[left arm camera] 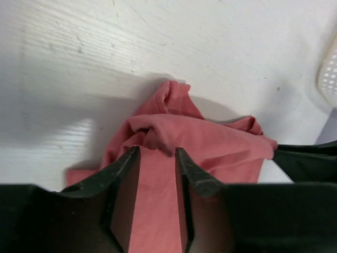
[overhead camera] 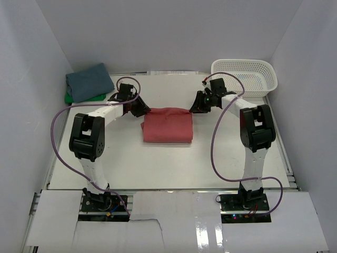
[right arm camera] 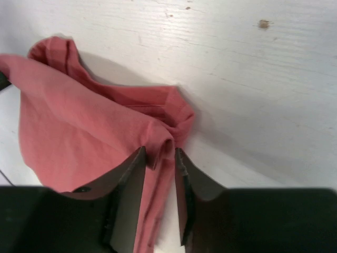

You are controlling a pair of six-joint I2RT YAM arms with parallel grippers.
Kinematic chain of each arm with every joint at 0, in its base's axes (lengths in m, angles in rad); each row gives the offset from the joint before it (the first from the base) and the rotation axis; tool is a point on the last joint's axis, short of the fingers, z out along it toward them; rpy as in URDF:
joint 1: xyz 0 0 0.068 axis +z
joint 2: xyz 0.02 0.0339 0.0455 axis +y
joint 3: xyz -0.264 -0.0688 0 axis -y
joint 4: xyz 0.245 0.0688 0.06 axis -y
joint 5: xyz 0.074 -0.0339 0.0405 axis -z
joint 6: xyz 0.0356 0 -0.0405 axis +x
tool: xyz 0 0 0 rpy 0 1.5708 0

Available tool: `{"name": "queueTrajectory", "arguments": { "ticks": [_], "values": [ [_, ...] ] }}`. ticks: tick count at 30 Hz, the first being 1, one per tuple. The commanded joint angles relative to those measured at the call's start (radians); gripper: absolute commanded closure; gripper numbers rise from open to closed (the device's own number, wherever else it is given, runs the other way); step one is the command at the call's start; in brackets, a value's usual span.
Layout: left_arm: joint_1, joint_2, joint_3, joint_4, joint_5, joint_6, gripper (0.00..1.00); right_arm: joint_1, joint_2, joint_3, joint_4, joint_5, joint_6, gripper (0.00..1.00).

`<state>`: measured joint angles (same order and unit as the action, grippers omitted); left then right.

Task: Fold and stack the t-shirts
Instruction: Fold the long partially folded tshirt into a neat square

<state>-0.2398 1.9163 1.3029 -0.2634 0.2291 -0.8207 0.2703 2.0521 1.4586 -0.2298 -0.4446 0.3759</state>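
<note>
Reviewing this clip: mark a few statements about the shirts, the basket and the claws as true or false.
1. The left claw and the right claw each grip the coral-red shirt. True.
2. The slate-blue shirt lies inside the white basket. False: it lies on the green shirt at the far left corner of the table.
3. The basket stands at the far right corner. True.
4. The coral-red shirt rests on the other two shirts. False: it lies apart from them, in the middle of the table.
</note>
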Motion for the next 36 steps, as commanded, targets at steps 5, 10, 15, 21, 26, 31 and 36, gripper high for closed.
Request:
{"name": "queueTrajectory", "arguments": {
  "ticks": [5,10,15,21,26,31,36],
  "values": [
    [0.033,-0.054,0.013,0.023,-0.089,-0.031,0.20,-0.014,-0.012,0.028,0.081,0.040,0.001,0.50],
    [0.033,-0.169,-0.011,0.104,-0.145,-0.018,0.20,-0.017,-0.094,0.009,0.136,0.087,-0.015,0.48],
    [0.034,-0.258,0.039,0.107,-0.110,0.087,0.20,-0.019,-0.191,-0.006,0.156,-0.003,-0.023,0.48],
    [0.031,-0.384,-0.118,0.156,0.099,0.124,0.27,0.000,-0.176,-0.071,0.214,-0.343,0.098,0.48],
    [0.017,-0.402,-0.342,0.346,0.356,0.083,1.00,0.047,-0.104,-0.109,0.331,-0.463,0.166,0.92],
    [-0.033,-0.320,-0.415,0.403,0.405,0.109,1.00,0.105,-0.027,-0.058,0.351,-0.482,0.172,0.92],
    [-0.092,-0.275,-0.407,0.438,0.398,0.132,1.00,0.150,0.069,0.000,0.382,-0.516,0.209,0.92]
  ]
}}
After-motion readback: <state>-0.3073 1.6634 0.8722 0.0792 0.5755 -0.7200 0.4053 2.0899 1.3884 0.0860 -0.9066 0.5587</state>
